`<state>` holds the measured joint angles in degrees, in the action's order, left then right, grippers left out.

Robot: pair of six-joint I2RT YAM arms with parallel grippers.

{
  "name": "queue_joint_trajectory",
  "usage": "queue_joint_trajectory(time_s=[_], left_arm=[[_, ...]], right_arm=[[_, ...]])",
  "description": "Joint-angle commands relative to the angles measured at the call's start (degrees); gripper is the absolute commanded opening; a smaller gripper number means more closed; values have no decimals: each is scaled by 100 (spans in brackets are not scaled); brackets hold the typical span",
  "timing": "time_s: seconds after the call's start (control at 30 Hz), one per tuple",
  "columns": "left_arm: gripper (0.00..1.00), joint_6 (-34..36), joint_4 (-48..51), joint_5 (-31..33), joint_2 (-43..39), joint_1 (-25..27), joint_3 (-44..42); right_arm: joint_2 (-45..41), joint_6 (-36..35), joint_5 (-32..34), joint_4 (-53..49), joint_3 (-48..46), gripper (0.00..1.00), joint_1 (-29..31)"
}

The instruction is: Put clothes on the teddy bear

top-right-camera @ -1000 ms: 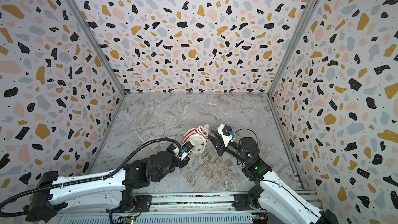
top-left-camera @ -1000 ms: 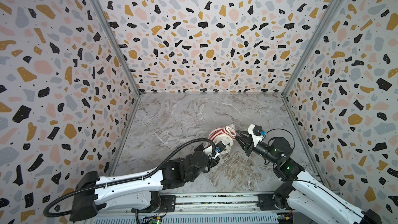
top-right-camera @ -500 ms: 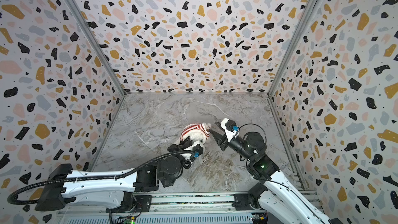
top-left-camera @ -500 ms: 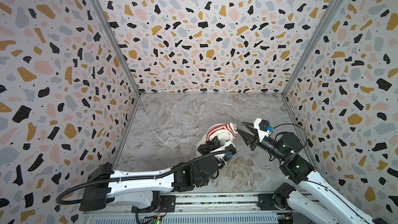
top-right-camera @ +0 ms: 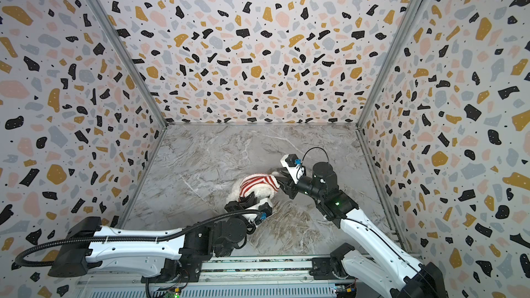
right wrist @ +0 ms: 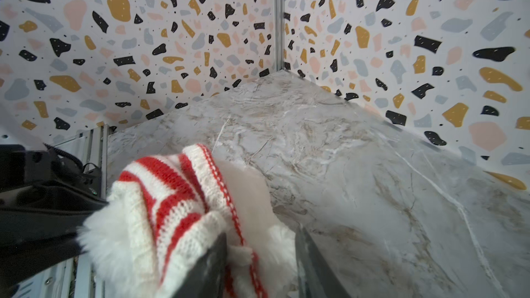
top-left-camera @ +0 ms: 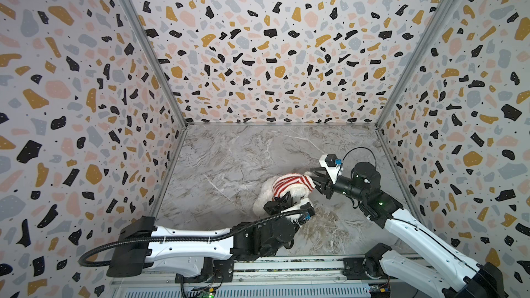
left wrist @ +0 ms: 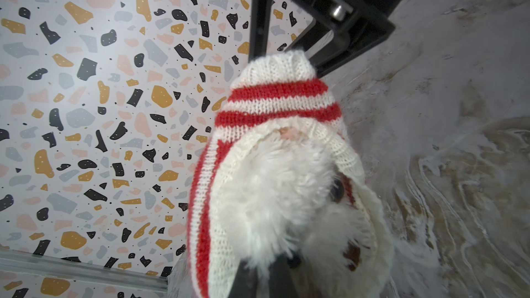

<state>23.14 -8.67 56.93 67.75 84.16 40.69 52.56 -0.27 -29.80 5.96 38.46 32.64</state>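
Left pincer (top-left-camera: pixel 282 200), reaching in from the front on its black and white arm, is closed tight on the white fur of the teddy bear (top-left-camera: pixel 263 194); in the left wrist view its dark fingertips (left wrist: pixel 246 279) meet in the fluff just below the bear's face. Right pincer (top-left-camera: pixel 315 180) comes in from the other side with its jaws partly apart, and the hem of a red and white striped knitted sweater (top-left-camera: pixel 289 182) and some fur lie between them; whether they pinch the cloth cannot be told. The bear is held up above the grey marbled table (top-left-camera: pixel 229 161), right of the middle and towards the front, between the two pincers. The sweater covers its upper part like a hood, with white fur and one dark bead eye (left wrist: pixel 337 190) showing at the opening. Speckled terrazzo walls (top-left-camera: pixel 272 53) enclose the table on three sides.
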Motion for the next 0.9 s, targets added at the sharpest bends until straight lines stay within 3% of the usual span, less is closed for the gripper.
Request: queue_joint_trajectory(time_s=[0.0, 0.33, 0.6, 0.87], left_arm=[[0, -848, 363, -194, -134, 164, -199], [0, -1780, 770, -439, -67, 494, -439], [0, -2250, 830, -398, -367, 608, -759], [0, -2366, 666, -257, -571, 619, -942]], right_arm=[[-241, -160, -402, -53, -9, 40, 131], [-444, -669, -518, -340, -45, 45, 346], [439, -898, -677, -306, -154, 43, 793], [1067, -1006, -232, -290, -246, 37, 1243]])
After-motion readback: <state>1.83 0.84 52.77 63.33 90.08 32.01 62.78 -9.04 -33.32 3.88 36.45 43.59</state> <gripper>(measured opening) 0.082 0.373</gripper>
